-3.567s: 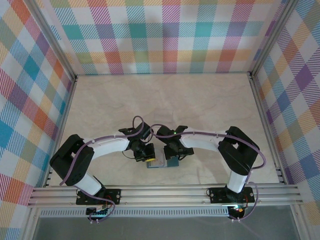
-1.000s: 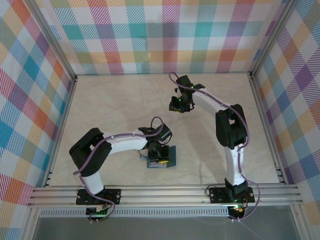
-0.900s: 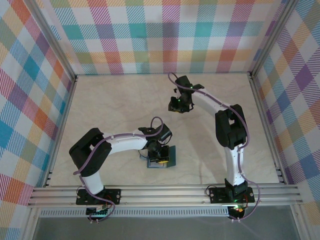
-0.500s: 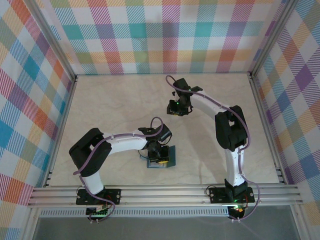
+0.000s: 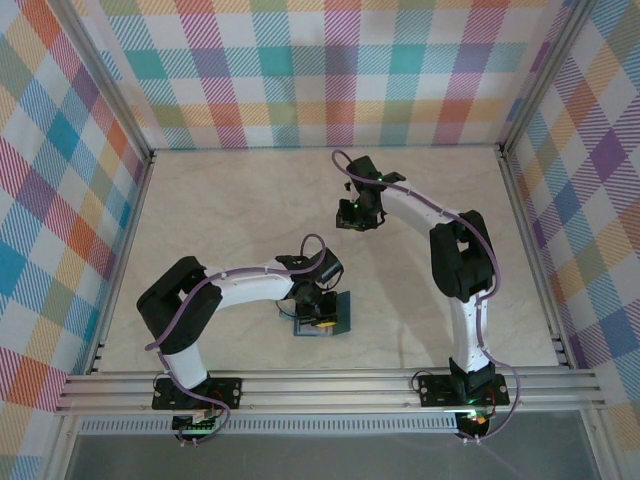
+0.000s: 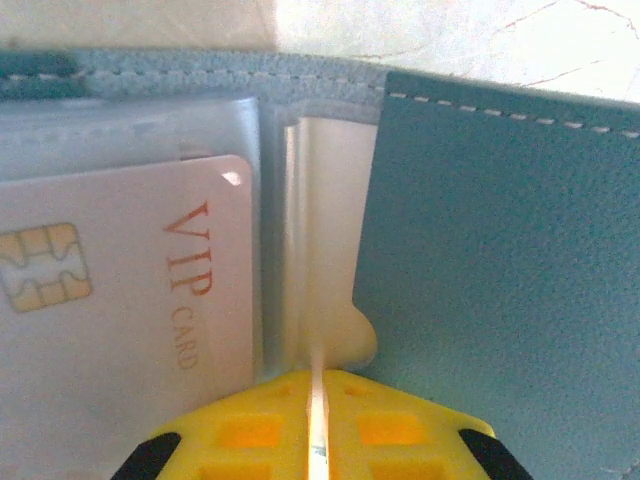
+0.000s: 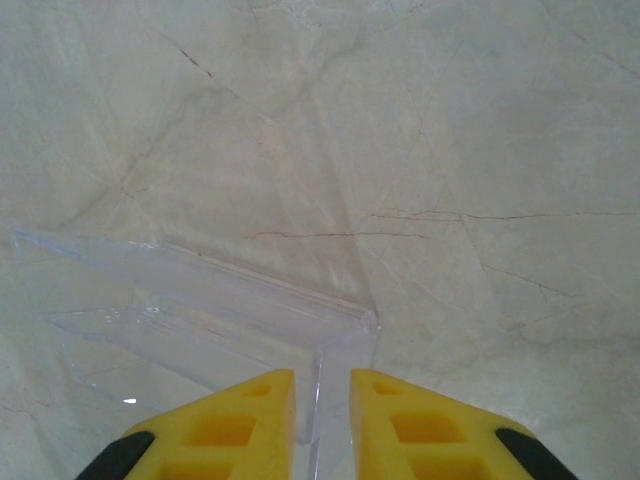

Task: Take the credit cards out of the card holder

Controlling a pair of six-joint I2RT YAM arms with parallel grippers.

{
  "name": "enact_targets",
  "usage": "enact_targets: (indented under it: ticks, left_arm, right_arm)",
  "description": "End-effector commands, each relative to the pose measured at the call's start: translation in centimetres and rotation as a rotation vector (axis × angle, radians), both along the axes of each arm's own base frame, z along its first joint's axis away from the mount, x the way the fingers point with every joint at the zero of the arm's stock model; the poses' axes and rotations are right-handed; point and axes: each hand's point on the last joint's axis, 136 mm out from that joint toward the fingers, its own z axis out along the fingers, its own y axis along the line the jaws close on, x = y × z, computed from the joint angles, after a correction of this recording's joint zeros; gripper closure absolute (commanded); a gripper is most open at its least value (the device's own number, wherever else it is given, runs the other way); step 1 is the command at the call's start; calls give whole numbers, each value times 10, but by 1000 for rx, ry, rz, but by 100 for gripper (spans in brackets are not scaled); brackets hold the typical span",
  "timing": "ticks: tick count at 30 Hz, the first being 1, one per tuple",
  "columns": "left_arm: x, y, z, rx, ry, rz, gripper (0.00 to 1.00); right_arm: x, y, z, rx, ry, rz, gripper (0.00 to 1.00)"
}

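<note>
From above, the left gripper is down on the card holder, which lies open near the front edge of the bench, about midway along it. From overhead the holder is a small teal patch. The left wrist camera adds the detail: a whitish-pink card with a gold chip and "VIP CARD" lettering sits inside a clear pocket on the holder's left half. A teal panel covers the right half. The yellow fingertips are pressed together with a hairline between them, right at the rounded edge of a clear flap along the fold. I cannot tell whether that flap is pinched.

The right gripper hangs well apart from the holder, over the back half of the bench near the middle of its width. Its wrist camera adds a clear plastic sheet lying on the marbled surface, one edge running up into the narrow gap between the fingers. Whether they grip it I cannot tell.
</note>
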Motion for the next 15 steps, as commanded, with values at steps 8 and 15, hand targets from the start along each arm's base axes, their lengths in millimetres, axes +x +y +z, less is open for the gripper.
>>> enact_targets:
  ticks: [8,15]
  left_arm:
    - [-7,7,15,10,-27,-13,87]
    - [-5,5,17,11,-30,-21,87]
  right_arm:
    - [-14,4,-6,-16,35,72,79]
    - [-22,5,-7,-36,50,113,86]
